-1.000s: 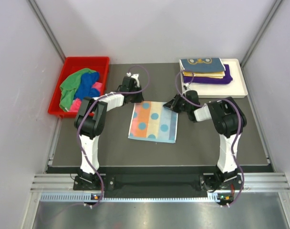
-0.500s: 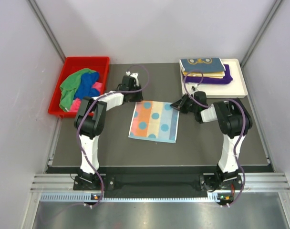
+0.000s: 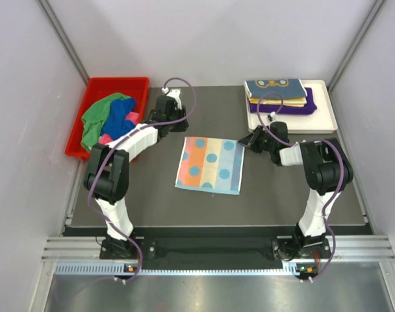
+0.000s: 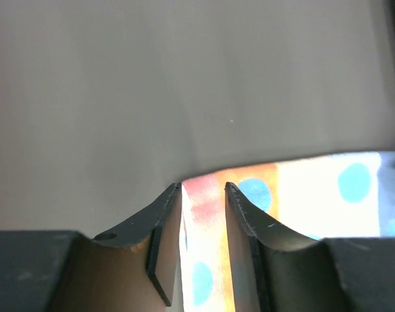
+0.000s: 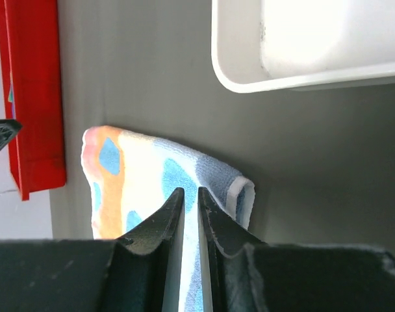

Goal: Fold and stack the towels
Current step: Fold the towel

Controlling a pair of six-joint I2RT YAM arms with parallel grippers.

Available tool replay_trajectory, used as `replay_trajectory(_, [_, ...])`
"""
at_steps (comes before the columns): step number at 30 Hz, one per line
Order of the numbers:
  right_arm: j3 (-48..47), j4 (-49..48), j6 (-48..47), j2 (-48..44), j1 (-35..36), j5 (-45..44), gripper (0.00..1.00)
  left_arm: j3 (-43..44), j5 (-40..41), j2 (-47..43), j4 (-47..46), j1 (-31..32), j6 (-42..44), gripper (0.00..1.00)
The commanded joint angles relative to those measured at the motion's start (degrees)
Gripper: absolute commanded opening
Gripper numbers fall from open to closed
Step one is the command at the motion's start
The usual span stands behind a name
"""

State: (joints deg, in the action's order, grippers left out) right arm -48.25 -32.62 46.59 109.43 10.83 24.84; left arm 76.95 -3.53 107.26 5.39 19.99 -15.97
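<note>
A folded orange-pink towel (image 3: 209, 165) with teal dots lies flat in the middle of the dark mat. My left gripper (image 3: 179, 125) hovers just beyond its far left corner. It is open, and the towel (image 4: 301, 188) shows past the gap of the left gripper (image 4: 203, 186). My right gripper (image 3: 245, 143) is at the far right corner, its jaws drawn together to a thin slit. In the right wrist view the towel (image 5: 139, 169) lies flat under the right gripper (image 5: 190, 190), with its layered corner to the right. Nothing is held between either pair of jaws.
A red bin (image 3: 97, 84) at the back left holds a heap of loose towels (image 3: 110, 120), green, blue and pink. A white tray (image 3: 324, 120) at the back right carries a stack of folded towels (image 3: 279, 94), navy on top. The tray's corner (image 5: 249, 71) is close to the right gripper.
The left gripper opened and drew back up and to the left, off the towel's corner. The right gripper slid to the right, its tips still over the other corner. The towel stays flat.
</note>
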Motion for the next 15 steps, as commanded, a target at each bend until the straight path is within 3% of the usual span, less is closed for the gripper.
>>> replay_trajectory(1, [0.1, 1.3, -3.2, -3.4, -0.7, -1.5, 0.14, -2.4, -2.2, -2.7, 0.6, 0.8, 2.0, 0.36])
replay_trajectory(10, [-1.7, 8.6, -7.8, -4.4, -0.5, -4.7, 0.15, -1.5, -1.6, 3.6, 1.2, 1.9, 1.3, 0.32])
replay_trajectory(15, [-3.8, 14.1, -11.0, -5.4, -0.1, -7.6, 0.16, 0.7, 6.8, 7.4, 3.1, 2.1, -0.3, 0.32])
